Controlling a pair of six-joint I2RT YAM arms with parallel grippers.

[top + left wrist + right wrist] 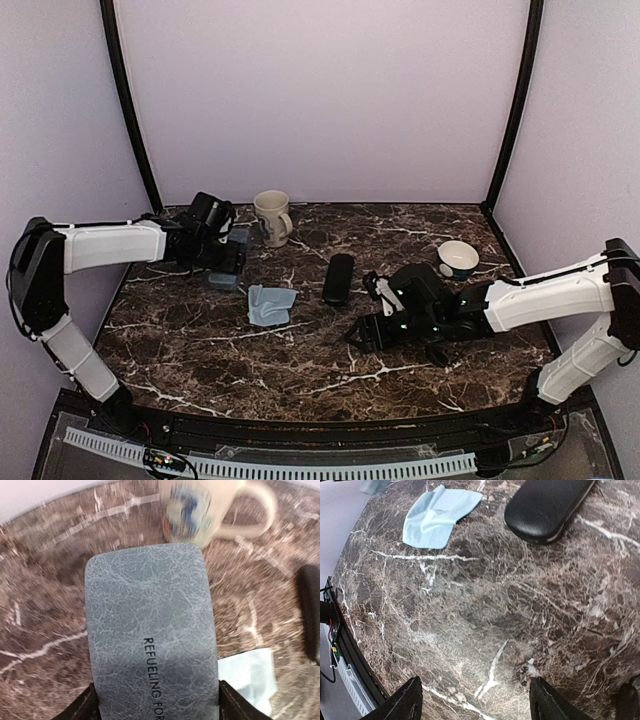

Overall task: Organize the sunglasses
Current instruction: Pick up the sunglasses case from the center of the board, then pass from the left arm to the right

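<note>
While the left gripper (226, 256) reaches over the far-left part of the marble table (300, 372), its fingers (82, 707) lie against both long sides of the grey-blue case (150, 605), clamping it. The case's textured lid faces up and shows printed lettering. In the left wrist view the case is sharp and the table around it is blurred.

Just beyond the case, at the far edge, stands a cream mug (272, 217) with its handle to the right. Near the table's middle a pale blue cloth (271, 304) lies crumpled. Just right of it a closed black oblong case (338, 278) points from near to far.

The right gripper (475, 700) hovers low, right of centre, angled toward the left. Its jaws stand apart and hold nothing, with only bare marble between them. A small white bowl (458, 258) with a dark rim sits far right, behind the right arm.

A dark shape (438, 354) lies on the table under the right wrist, most likely the sunglasses.
</note>
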